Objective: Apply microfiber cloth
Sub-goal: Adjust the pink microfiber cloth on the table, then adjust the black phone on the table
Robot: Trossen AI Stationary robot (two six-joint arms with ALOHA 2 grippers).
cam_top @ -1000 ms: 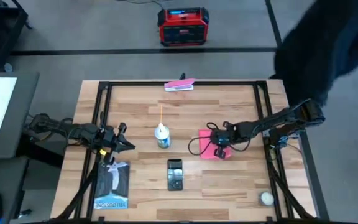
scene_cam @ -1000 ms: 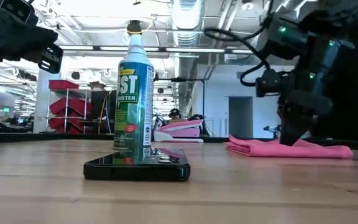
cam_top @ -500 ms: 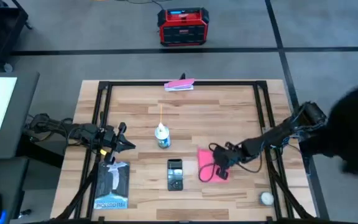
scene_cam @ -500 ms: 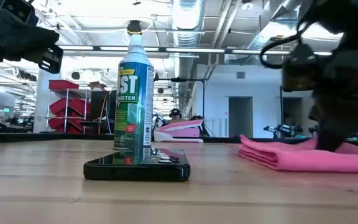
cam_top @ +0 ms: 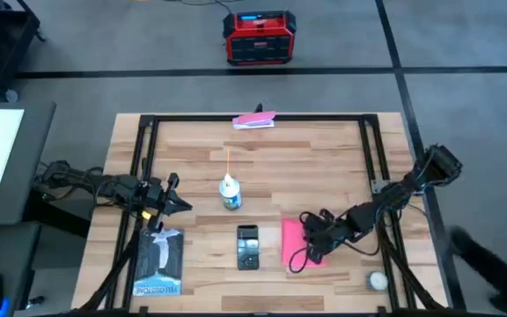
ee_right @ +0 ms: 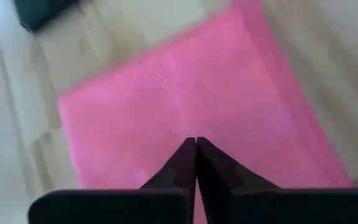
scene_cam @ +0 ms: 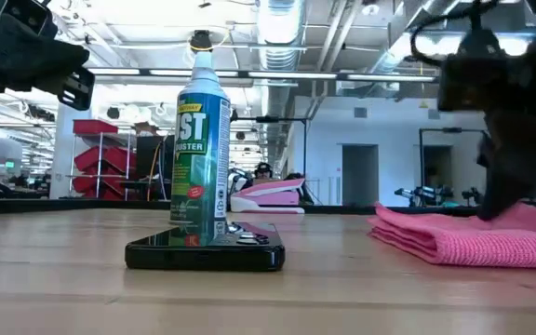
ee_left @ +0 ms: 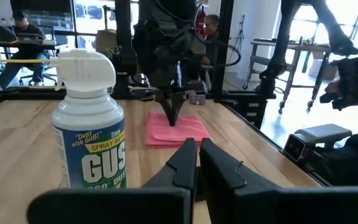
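Right gripper (cam_top: 311,249) pressed closed-fingered, gripping nothing, onto the microfiber cloth (cam_top: 294,238) flat beneath its tips, probably to slide it toward the front edge of the table; left gripper (cam_top: 171,202) closed, idle, well off.

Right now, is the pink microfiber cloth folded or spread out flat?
Folded. The low view shows the microfiber cloth as stacked layers with a rounded fold at its edge, lying on the table.
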